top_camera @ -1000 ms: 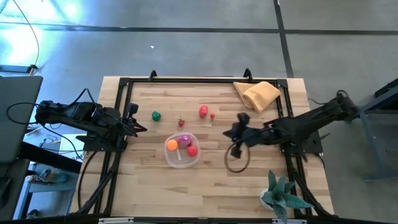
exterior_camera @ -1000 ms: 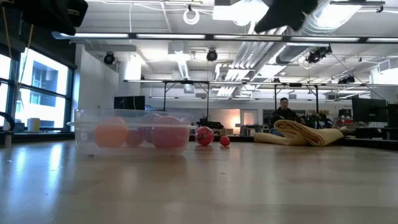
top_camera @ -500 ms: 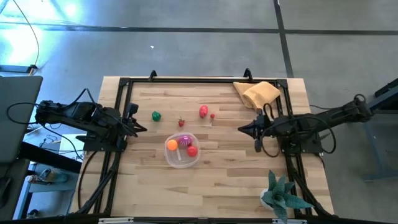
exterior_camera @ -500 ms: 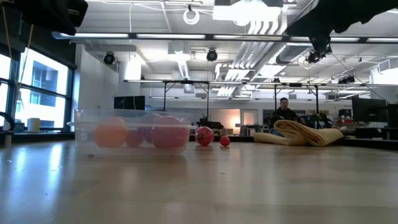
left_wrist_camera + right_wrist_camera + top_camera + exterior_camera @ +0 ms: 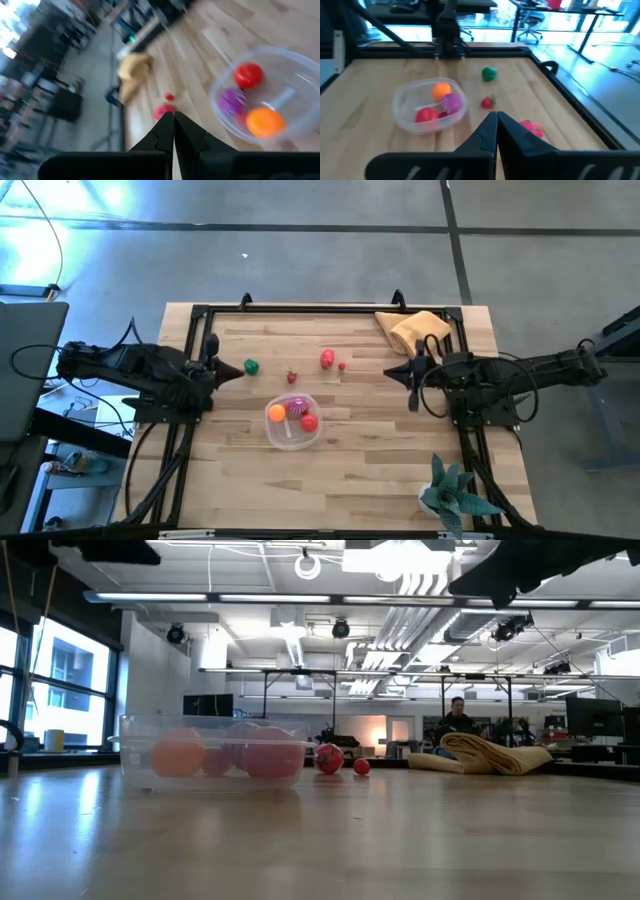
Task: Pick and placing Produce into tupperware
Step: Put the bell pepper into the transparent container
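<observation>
From table height, my arms are cut off at the top edge, and the green piece is out of sight there. In the overhead frame the tupperware [image 5: 292, 422] sits at centre holding orange, purple and red produce. My left gripper [image 5: 240, 369] is at centre left, jaws together, just beside the green piece [image 5: 251, 366]. My right gripper [image 5: 389, 374] is at centre right, jaws together, well apart from the pink piece [image 5: 327, 359].

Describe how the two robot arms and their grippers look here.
Both arms are dark, slim and jointed, with black cables looping loosely beside them. The left gripper and right gripper each end in two black tapered fingers. No markings are readable.
</observation>
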Available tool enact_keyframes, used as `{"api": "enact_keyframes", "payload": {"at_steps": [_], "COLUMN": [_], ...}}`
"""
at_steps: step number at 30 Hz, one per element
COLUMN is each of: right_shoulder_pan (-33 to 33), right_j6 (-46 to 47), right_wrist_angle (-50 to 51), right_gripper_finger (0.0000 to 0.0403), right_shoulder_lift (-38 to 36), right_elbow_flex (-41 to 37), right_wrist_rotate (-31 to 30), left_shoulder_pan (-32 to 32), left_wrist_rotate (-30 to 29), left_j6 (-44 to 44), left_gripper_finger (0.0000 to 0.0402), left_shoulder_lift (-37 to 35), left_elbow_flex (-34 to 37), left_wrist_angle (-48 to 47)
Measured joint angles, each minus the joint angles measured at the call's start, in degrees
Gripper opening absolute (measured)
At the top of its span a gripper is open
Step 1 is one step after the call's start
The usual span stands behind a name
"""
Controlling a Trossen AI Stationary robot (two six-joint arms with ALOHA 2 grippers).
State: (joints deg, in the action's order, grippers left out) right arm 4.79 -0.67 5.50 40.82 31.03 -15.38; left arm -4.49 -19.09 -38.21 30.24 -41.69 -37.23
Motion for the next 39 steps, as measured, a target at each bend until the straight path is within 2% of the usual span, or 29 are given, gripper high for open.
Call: {"api": "enact_keyframes", "payload": {"at_steps": [3,9,19,22,25,29,31,34,37,39], "right_shoulder_pan": [-0.34,-0.32,-0.32,-0.32,-0.32,-0.32,-0.32,-0.32,-0.32,-0.32], "right_j6": [0.09,0.19,0.18,0.18,0.20,0.20,0.20,0.20,0.20,0.20], "right_wrist_angle": [0.63,2.17,2.55,2.55,2.55,2.55,2.55,2.55,2.55,2.55], "right_gripper_finger": [0.0000,0.0000,0.0000,0.0000,0.0000,0.0000,0.0000,0.0000,0.0000,0.0000], "right_shoulder_lift": [0.00,0.00,0.02,0.02,0.02,0.02,0.02,0.02,0.02,0.02], "right_elbow_flex": [0.00,0.04,0.04,0.04,0.07,0.07,0.07,0.07,0.07,0.07], "right_wrist_rotate": [-2.85,-5.51,-5.50,-5.50,-5.50,-5.50,-5.49,-5.48,-5.48,-5.48], "left_shoulder_pan": [0.00,0.00,0.02,0.00,0.00,0.04,0.75,5.13,12.18,17.18], "left_wrist_rotate": [0.01,0.07,0.00,-2.00,-7.65,-18.84,-21.95,-20.99,-16.22,-12.51], "left_j6": [-3.37,-3.75,-2.24,-1.87,2.01,11.25,17.35,25.06,28.44,30.01], "left_gripper_finger": [0.0003,0.0003,0.0003,0.0003,0.0003,0.0003,0.0003,0.0003,0.0003,0.0003], "left_shoulder_lift": [0.02,0.00,0.84,1.41,2.47,4.97,6.38,8.81,11.78,13.86], "left_elbow_flex": [0.00,0.00,0.00,0.02,0.02,0.00,0.00,-2.13,-6.33,-8.82], "left_wrist_angle": [5.51,14.41,14.92,15.26,15.18,9.50,4.36,-4.66,-12.69,-14.75]}}
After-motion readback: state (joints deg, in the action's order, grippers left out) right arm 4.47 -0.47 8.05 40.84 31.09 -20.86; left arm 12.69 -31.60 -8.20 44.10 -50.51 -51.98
